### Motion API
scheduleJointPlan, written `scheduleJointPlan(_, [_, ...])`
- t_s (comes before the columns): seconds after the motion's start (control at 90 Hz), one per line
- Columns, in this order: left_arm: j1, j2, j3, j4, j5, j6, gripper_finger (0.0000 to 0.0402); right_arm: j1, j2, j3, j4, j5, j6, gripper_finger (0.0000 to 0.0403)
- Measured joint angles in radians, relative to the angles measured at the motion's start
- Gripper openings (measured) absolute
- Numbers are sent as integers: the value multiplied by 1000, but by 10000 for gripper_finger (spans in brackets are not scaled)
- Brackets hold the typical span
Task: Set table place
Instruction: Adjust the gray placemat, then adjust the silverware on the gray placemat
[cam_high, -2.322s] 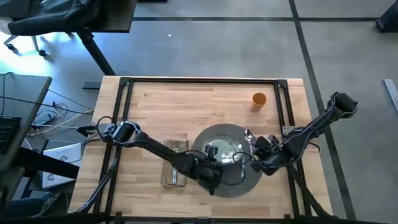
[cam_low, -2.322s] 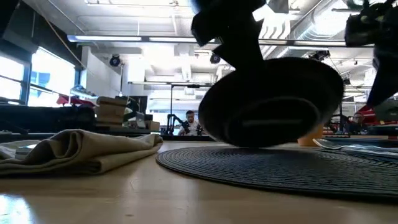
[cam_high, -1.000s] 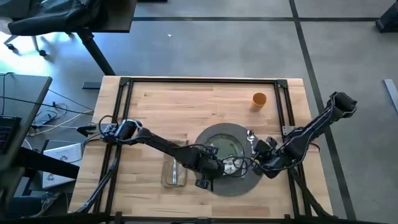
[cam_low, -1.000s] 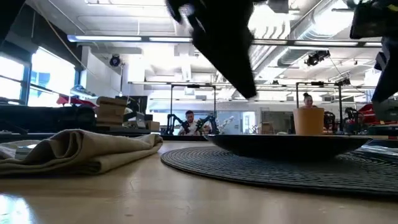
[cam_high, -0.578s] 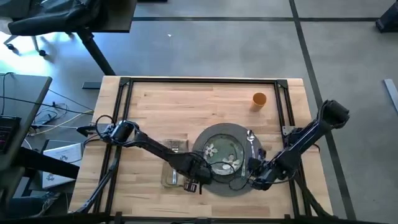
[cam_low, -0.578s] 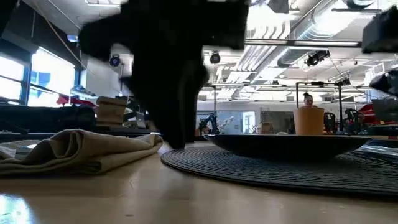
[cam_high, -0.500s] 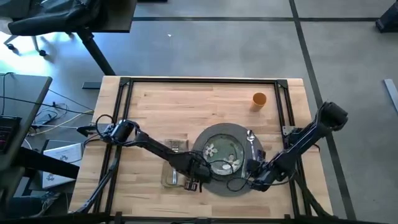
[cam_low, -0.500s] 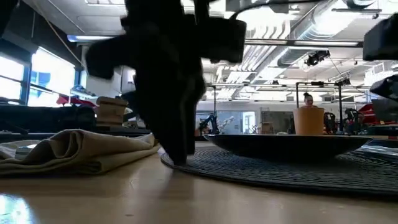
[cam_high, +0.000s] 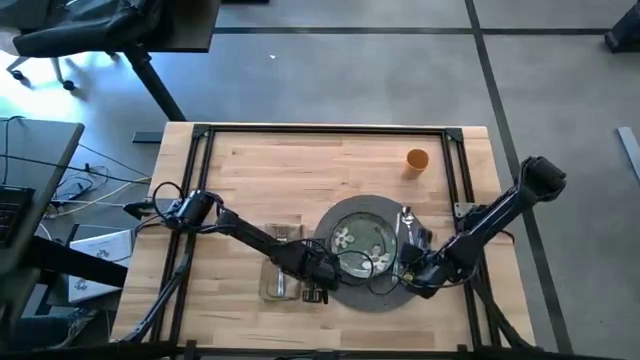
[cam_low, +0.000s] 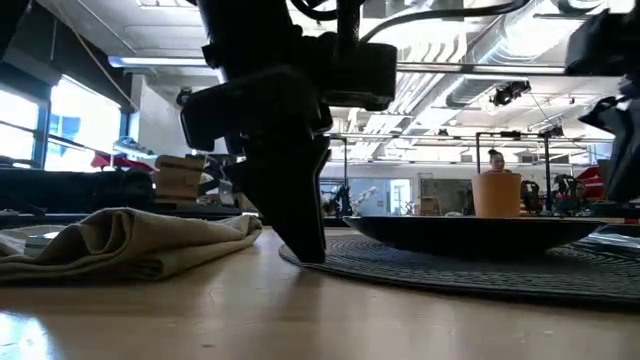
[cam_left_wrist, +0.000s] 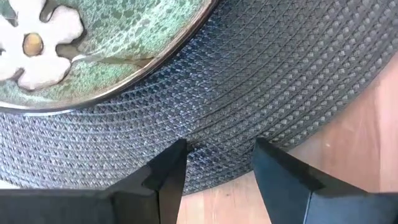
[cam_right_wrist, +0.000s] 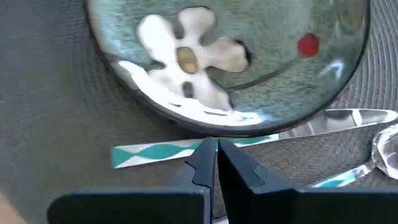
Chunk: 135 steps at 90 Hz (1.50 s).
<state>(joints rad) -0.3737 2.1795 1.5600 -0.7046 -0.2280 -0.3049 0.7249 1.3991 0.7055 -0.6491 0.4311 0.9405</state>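
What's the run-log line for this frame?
green floral plate: on round grey woven mat | left claw: open, at mat edge | right claw: shut, beside plate

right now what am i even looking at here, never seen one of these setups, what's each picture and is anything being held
Two dark robot arms work at a wooden table. One picture looks straight down, one sits at table height, and two come from cameras on the arms' wrists.

On the table: a round grey mat with a green floral plate on it, a beige napkin with a fork to its left, cutlery to its right, and an orange cup farther back.

The left gripper has its jaws open over the mat's edge, holding nothing. The right gripper has its jaws shut near the plate's rim, also empty.
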Motion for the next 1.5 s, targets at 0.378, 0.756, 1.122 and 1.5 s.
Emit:
scheduleJointPlan(0.378, [-33, -10, -2, -155, 1, -99, 161, -85, 9, 0, -35, -48, -71, 0])
scheduleJointPlan(0.756, [-25, -160, -41, -167, -163, -138, 161, -172, 8, 0, -34, -77, -215, 0])
scheduleJointPlan(1.122, [0, -166, -184, 25, -93, -193, 161, -271, 6, -152, 284, -197, -246, 0])
scheduleJointPlan(1.5, [0, -165, -190, 86, -117, -165, 161, -259, 18, -116, 320, -210, -268, 0])
